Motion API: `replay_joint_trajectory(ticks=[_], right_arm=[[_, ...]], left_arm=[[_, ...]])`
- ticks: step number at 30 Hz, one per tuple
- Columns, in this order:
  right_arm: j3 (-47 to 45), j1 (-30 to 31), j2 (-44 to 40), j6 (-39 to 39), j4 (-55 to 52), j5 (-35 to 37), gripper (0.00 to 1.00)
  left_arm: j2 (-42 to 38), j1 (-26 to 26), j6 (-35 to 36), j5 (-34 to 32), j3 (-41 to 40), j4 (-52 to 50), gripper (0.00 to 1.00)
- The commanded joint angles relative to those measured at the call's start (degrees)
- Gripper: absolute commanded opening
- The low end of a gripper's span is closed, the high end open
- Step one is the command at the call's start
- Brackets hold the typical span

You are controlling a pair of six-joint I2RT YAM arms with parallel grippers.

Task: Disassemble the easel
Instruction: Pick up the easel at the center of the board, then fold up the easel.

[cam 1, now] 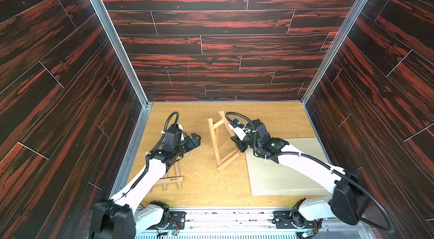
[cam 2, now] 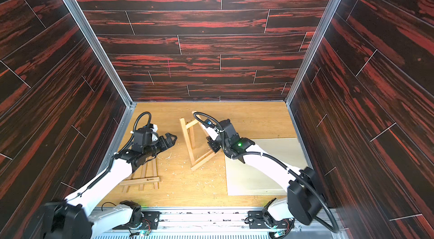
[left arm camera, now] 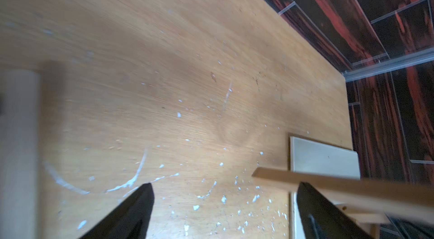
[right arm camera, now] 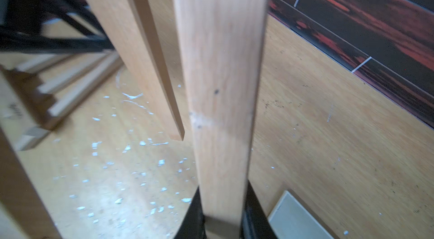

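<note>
The easel's frame [cam 1: 215, 142] [cam 2: 187, 142] stands tilted near the table's middle in both top views. My right gripper [cam 1: 237, 146] [cam 2: 212, 146] is shut on its right-hand slat. In the right wrist view that slat [right arm camera: 220, 85] runs straight out from between the gripper [right arm camera: 223, 216] jaws, with a second slat [right arm camera: 131, 50] beside it. Another flat slatted easel part [cam 1: 171, 180] [cam 2: 143, 181] lies under my left arm. My left gripper [cam 1: 196, 139] [cam 2: 170, 139] [left arm camera: 225, 193] hangs open and empty, left of the frame.
A pale board [cam 1: 281, 172] [cam 2: 258, 169] [left arm camera: 324, 158] [right arm camera: 296, 216] lies flat at the table's right. White chips and scrape marks [left arm camera: 131, 179] litter the wooden table [cam 1: 270, 118]. Dark panelled walls close in three sides.
</note>
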Motion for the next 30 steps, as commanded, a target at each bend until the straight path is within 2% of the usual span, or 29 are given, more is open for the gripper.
replay_joint_trajectory(ticks=[1,2,5,8,12,18,24,30], right_arm=[[-0.03,0.78,-4.00,2.41,1.15,-1.78,0.07],[-0.17,1.02,-4.40,2.71,1.18,-1.92,0.07],[-0.53,1.14,-5.29,3.94,1.99,-3.05,0.07],[-0.80,1.45,-5.92,5.40,3.46,-4.75,0.07],[-0.59,1.53,-5.76,6.77,5.07,-5.03,0.07],[-0.37,1.51,-4.69,8.26,8.28,-3.87,0.07],[-1.59,1.54,-2.39,11.70,11.42,-3.16,0.06],[-6.39,1.57,-2.24,16.87,13.96,-2.20,0.06]], left_arm=[[2.55,0.52,0.90,7.31,1.75,2.79,0.89],[3.47,0.55,0.39,8.70,1.79,3.78,0.85],[6.46,0.80,-0.92,14.47,1.38,9.06,0.61],[10.14,0.90,-1.74,20.33,1.53,14.71,0.47],[13.90,0.85,-2.82,25.38,2.10,19.35,0.41],[13.69,-0.25,-5.98,28.71,-0.18,24.47,0.37],[11.73,-4.09,-7.54,28.51,-3.70,26.17,0.36],[8.78,-8.31,-9.80,25.40,-8.70,28.19,0.35]])
